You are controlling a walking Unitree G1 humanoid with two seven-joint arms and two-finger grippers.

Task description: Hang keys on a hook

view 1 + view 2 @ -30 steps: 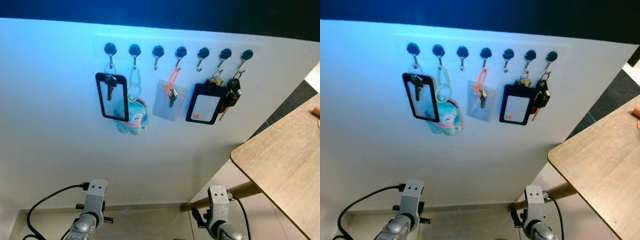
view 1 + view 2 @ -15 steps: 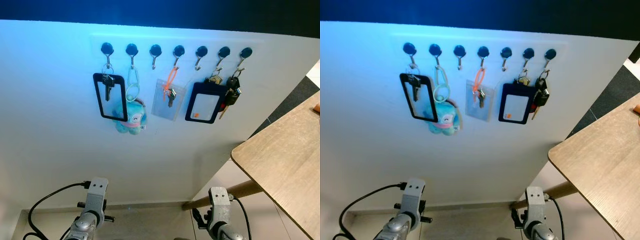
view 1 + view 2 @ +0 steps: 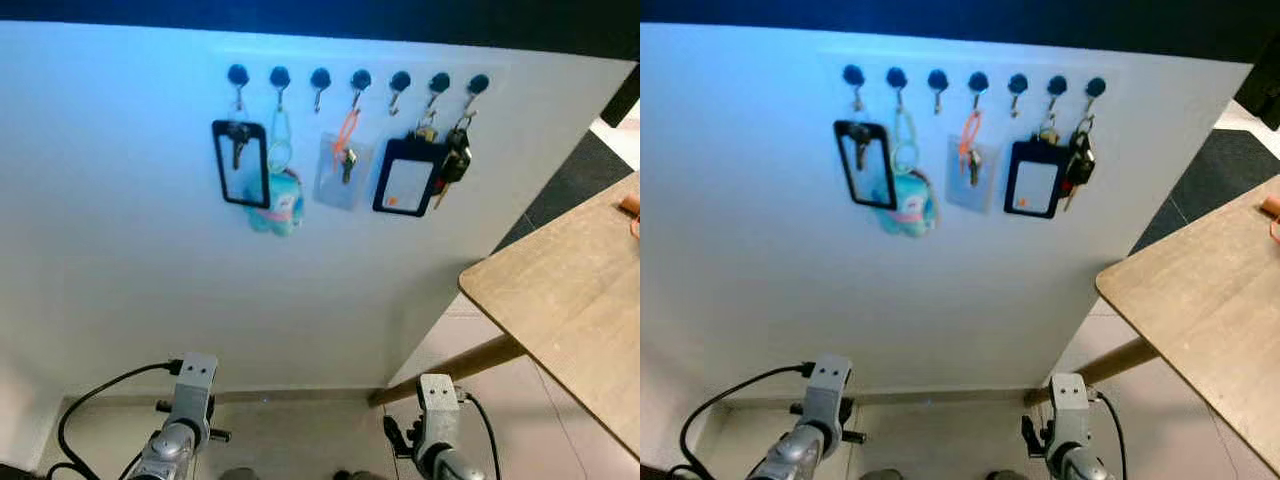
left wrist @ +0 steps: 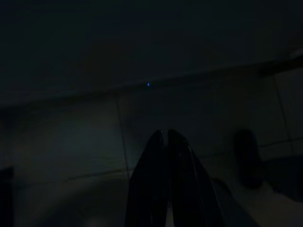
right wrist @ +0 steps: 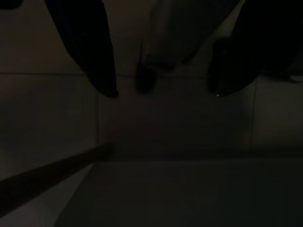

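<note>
A row of seven round black wall hooks [image 3: 358,80] runs across the upper part of a white wall panel [image 3: 130,220], and everything else is placed from that row. From the hook at the robot's left end hangs a black-framed clear badge holder with a key [image 3: 241,163]; from the next hook a pale green loop carries a small turquoise plush toy [image 3: 280,204]; the third hook [image 3: 319,79] is bare. Under the fourth hook hangs a clear plastic sleeve with an orange strap and a key [image 3: 341,170], the fifth hook [image 3: 399,82] carries nothing, below the sixth a black card holder with a white window [image 3: 405,186], and from the hook at the right end a bunch of keys with a black fob [image 3: 455,160], just beside the card holder. Well below the row and off to its right stands a light wooden bench [image 3: 560,300] on an angled wooden leg. Far beneath the hooks both silver arms hang low over the tiled floor [image 3: 940,440]. The left gripper [image 4: 165,137] has its two black fingers pressed together on nothing, while the right gripper [image 5: 163,90] has its fingers spread wide apart and empty.
</note>
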